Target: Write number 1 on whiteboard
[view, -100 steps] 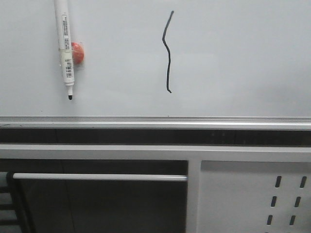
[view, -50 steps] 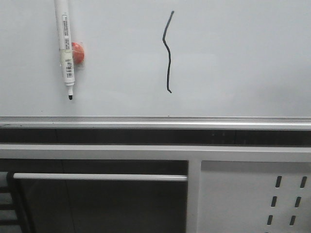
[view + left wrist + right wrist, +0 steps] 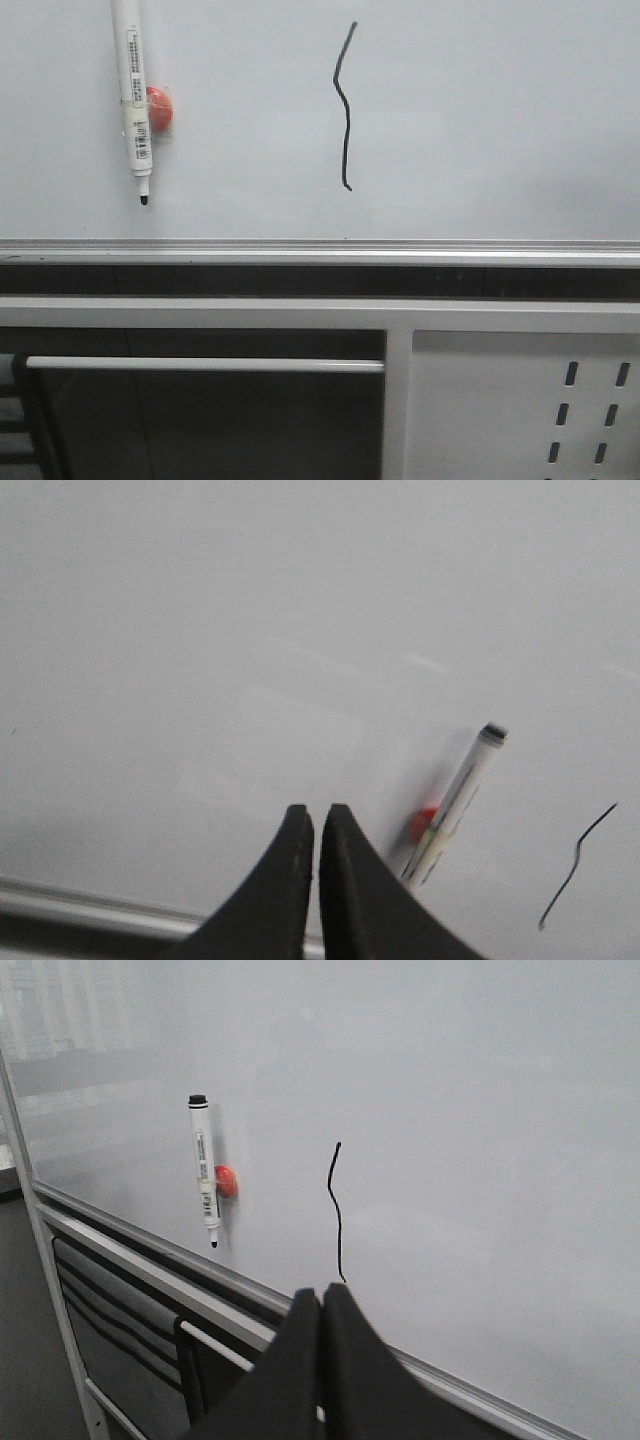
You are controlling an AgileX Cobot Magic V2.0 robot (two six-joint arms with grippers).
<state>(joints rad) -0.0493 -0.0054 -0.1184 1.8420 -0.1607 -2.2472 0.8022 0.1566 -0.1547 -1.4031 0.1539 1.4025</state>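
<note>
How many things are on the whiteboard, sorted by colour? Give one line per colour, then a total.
White: 1, the marker pen, tip pointing down
Red-orange: 1, the round magnet behind the pen
Black: 1, the hand-drawn number 1
Total: 3 on the whiteboard

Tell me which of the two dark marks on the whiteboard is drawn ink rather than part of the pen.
The number 1, a wavy stroke on the whiteboard. The other is the marker tip, left of it.

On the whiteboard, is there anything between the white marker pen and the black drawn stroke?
No. In the front view, only bare glossy whiteboard lies between the white marker pen and the thin black wavy number 1. The small red magnet sits against the pen.
</note>
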